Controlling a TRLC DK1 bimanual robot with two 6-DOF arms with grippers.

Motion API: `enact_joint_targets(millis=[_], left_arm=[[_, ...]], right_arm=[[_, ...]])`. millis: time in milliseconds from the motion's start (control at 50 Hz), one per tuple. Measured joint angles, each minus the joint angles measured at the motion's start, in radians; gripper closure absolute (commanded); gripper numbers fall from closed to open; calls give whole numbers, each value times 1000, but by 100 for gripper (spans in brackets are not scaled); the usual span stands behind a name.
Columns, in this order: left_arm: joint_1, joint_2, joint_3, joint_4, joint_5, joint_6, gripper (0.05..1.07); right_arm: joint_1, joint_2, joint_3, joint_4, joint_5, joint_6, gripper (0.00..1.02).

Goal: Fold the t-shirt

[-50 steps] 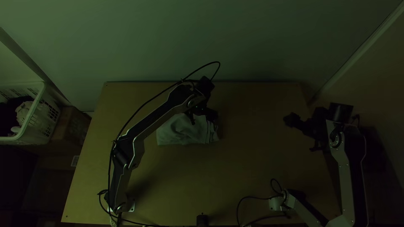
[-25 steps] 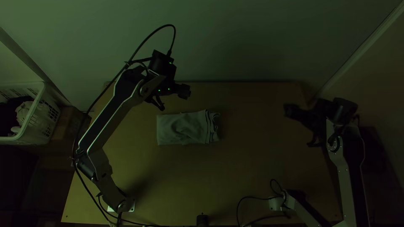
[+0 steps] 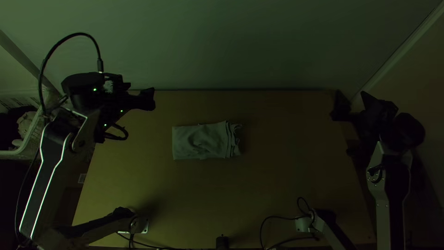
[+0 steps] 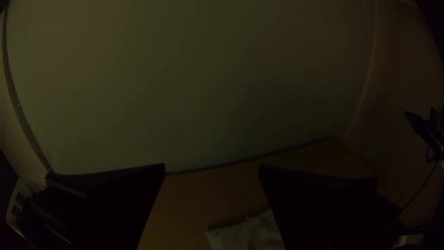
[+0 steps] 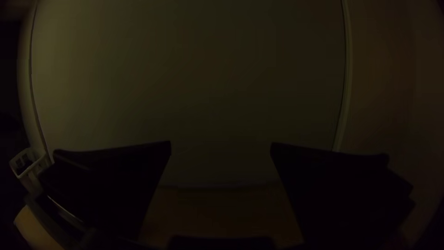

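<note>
Top view: you have the t-shirt [image 3: 201,142] near the middle of the table [image 3: 273,194], folded into an oblong bundle. Its long axis runs left to right, roughly along the table's far edge. The straighter end faces left; the layered, ruffled end faces right. You can't tell which end holds the collar. Your left gripper [image 3: 149,99] hangs past the bundle's left end, toward the far edge, and your right gripper [image 3: 354,105] is well apart at the far right corner, dim against the shadow. The left arm covers part of the white basket [image 3: 31,129].

Left wrist view: the left gripper's fingers stand apart. You see a pale corner of the t-shirt beyond them, partly behind one finger and cut off by the frame.

Right wrist view: the right gripper's fingers are also apart, nearly black, hiding much of the table.
</note>
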Motion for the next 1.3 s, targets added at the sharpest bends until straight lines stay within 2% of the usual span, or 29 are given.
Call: enact_joint_targets(millis=[220,360,700,940,1140,1300], left_arm=[[104,-281,-279,145,-41,61,10],[146,-472,-486,280,-44,90,10],[220,-907,-977,422,-41,116,10],[246,-1127,-1218,513,-40,142,10],[254,-1164,-1333,594,-40,140,10],[254,-1164,-1464,714,-40,138,10]], right_arm=[[20,-191,-118,137,0,-91,4],[31,-287,-202,163,0,-105,4],[32,-586,-528,192,0,-148,4],[32,-727,-732,212,0,-152,4],[48,-854,-934,388,0,-124,4],[53,-877,-1036,440,0,-79,4]])
